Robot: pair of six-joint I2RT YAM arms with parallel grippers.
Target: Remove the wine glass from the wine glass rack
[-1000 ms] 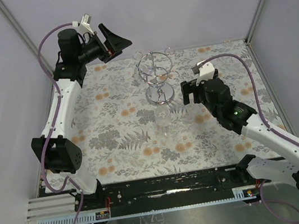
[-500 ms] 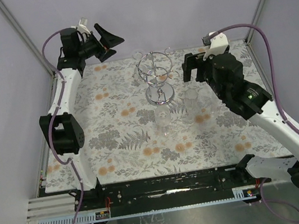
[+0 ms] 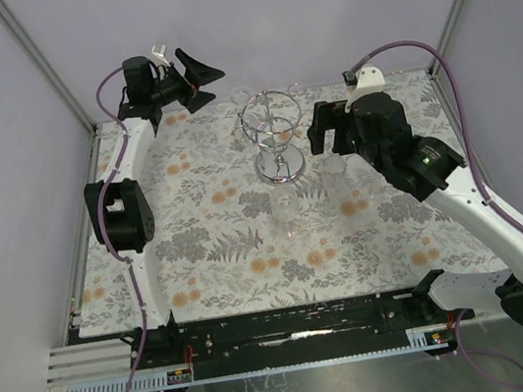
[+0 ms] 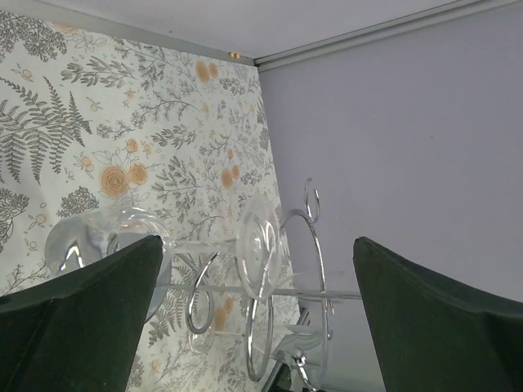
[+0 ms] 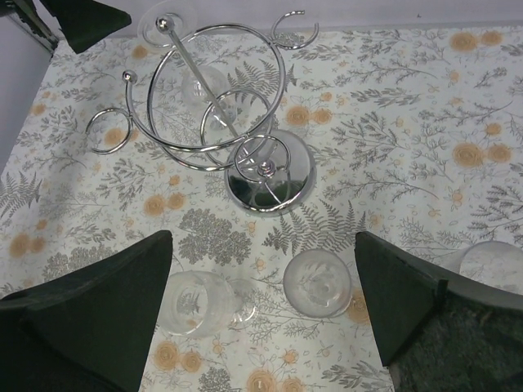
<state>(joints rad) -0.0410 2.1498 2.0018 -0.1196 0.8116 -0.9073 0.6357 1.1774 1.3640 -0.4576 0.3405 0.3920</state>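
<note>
The chrome wine glass rack [image 3: 274, 139] stands at the back middle of the table, and also shows in the right wrist view [image 5: 221, 106]. One wine glass [image 4: 260, 245] hangs upside down from a wire ring on the rack's left side, and its foot shows in the right wrist view [image 5: 167, 24]. My left gripper [image 3: 203, 81] is open and empty, up left of the rack, and the hanging glass lies between its fingers [image 4: 82, 318] in the left wrist view. My right gripper [image 3: 321, 132] is open and empty, above the table right of the rack.
Three loose glasses are on the floral mat in front of the rack: one [image 5: 196, 302] at the left, one [image 5: 317, 282] in the middle, one [image 5: 494, 265] at the right edge. Two of them show in the top view [image 3: 286, 207] [image 3: 336, 179]. Grey walls close the back and sides.
My left gripper has moved down. My right gripper has risen and shifted slightly back, uncovering a glass standing right of the rack's base.
</note>
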